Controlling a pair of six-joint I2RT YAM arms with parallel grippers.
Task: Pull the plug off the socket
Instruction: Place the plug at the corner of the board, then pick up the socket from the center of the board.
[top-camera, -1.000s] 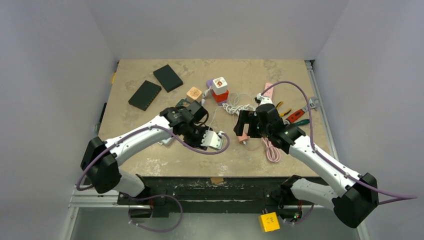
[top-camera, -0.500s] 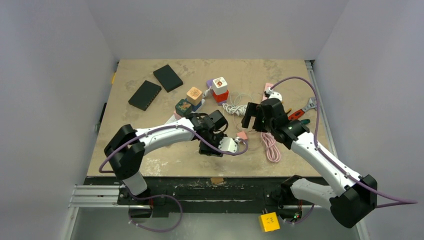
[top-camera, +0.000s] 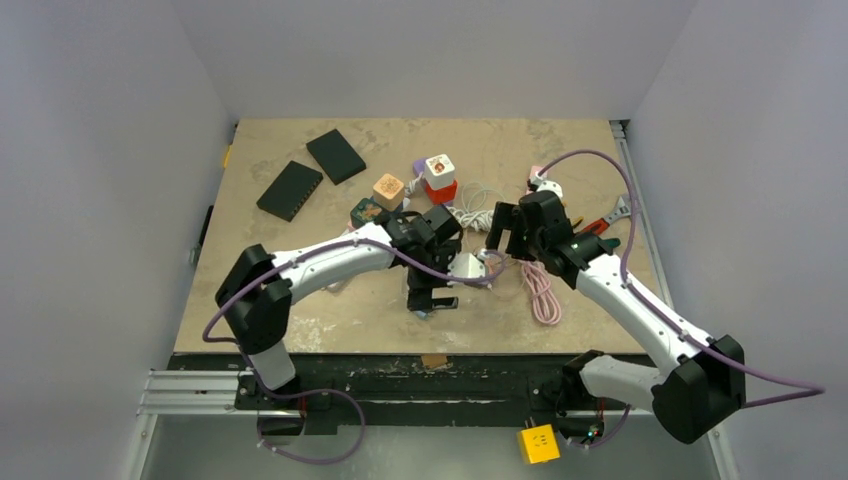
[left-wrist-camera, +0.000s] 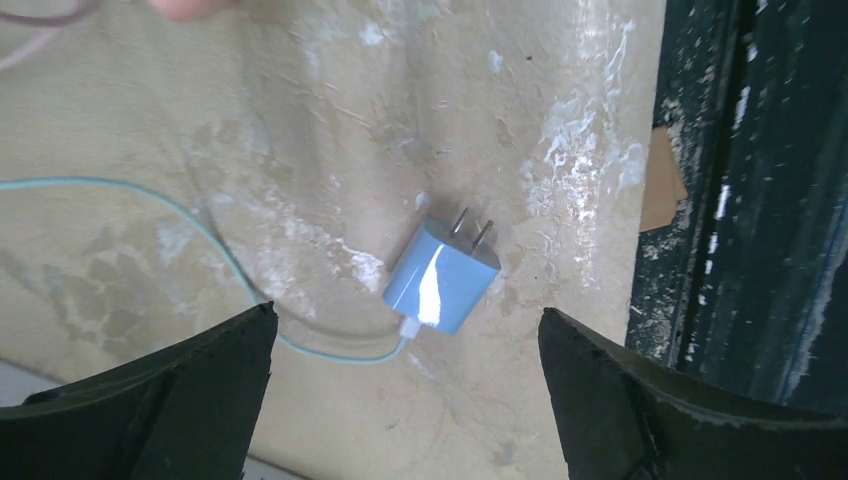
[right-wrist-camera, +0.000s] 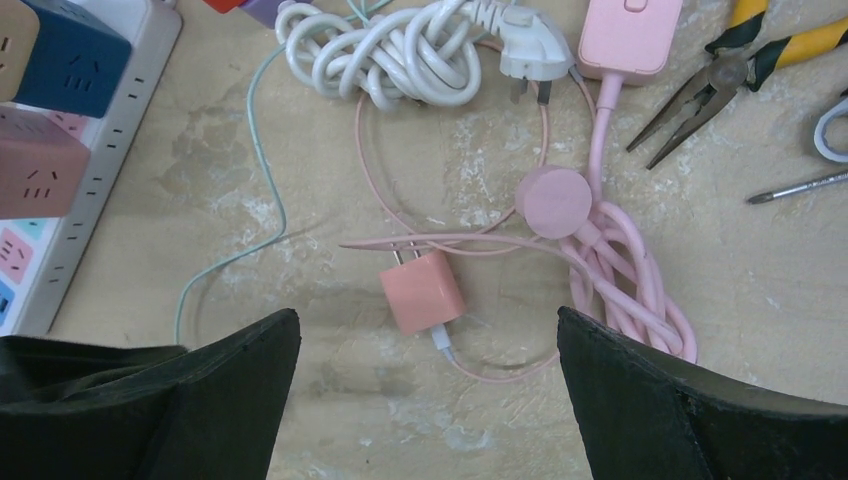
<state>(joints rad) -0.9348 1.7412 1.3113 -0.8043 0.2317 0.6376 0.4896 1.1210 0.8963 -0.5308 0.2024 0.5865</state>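
Bare tabletop (left-wrist-camera: 300, 100) is lying open around the blue charger plug (left-wrist-camera: 442, 277), while a looped pink cable (right-wrist-camera: 620, 270), a coiled white cord (right-wrist-camera: 400, 45) and a power strip (right-wrist-camera: 95, 170) are crowding the pink charger plug (right-wrist-camera: 421, 291).

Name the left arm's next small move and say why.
Probably lift the left gripper straight up and clear. The blue charger already lies loose on the table, both prongs bare and in no socket, its pale cable trailing away. The fingers stand open on either side without touching it, so nothing seems left to pull there.
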